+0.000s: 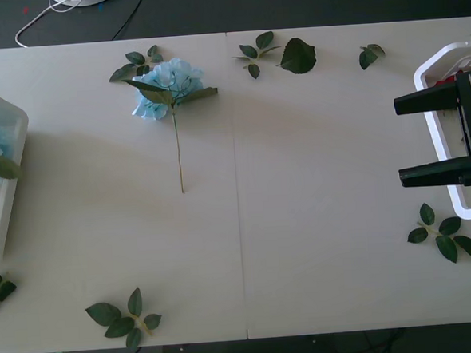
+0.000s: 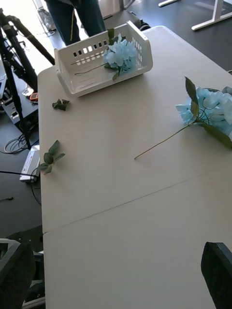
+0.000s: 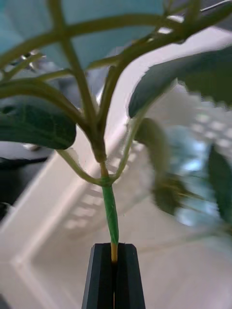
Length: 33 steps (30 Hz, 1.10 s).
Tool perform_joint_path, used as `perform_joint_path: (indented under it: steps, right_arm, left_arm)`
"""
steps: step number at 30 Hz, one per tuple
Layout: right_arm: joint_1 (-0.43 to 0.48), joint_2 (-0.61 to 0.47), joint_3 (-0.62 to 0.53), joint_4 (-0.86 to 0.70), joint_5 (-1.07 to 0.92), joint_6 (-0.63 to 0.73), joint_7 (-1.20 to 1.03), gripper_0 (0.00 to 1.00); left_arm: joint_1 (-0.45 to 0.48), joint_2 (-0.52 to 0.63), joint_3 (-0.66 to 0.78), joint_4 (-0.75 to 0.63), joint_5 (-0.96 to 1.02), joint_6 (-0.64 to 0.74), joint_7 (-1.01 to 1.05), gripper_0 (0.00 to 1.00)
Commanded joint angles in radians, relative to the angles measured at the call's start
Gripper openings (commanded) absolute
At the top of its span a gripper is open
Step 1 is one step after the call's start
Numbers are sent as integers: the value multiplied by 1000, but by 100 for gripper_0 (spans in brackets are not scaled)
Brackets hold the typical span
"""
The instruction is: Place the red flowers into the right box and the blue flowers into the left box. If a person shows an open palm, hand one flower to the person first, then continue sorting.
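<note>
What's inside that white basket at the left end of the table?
The left box holds a blue hydrangea with leaves and a thin stem lying across the slotted bottom. Whether more blooms lie under it or behind the near wall is hidden.

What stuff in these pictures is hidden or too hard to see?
- Right box, front view: the right end effector and picture edge cover its inside.
- Left box, front view: cut off by the edge.
- Left end effector, left wrist view: pinches a stem; the bloom is too blurred to identify.
</note>
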Motion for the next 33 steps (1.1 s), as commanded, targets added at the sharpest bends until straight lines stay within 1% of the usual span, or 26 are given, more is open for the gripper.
perform_joint_path:
  steps: [1,4,6,9,13,18,26,33]
  right_arm:
    - [13,20,5,-25,-14,3,27,100]
    - [13,20,5,-25,-14,3,27,100]
    - [13,20,5,-25,-14,3,27,100]
    - [13,20,5,-25,-14,3,27,100]
    - [13,20,5,-25,-14,3,27,100]
    - [13,20,5,-25,-14,3,27,100]
    - [13,20,5,-25,-14,3,27,100]
    - [13,20,5,-25,-14,3,27,100]
  left_arm:
    - [11,58,-47,130,-39,-127,-175,0]
    - [11,56,-98,204,-72,-195,-221,0]
    - [10,56,-149,259,-109,-265,-248,0]
    - [10,56,-193,300,-118,-328,-256,0]
    - [11,41,-256,303,-186,-368,-253,0]
    - [11,26,-293,302,-215,-434,-248,0]
    - [10,26,-367,302,-276,-500,-233,0]
    - [10,26,-417,293,-275,-575,-215,0]
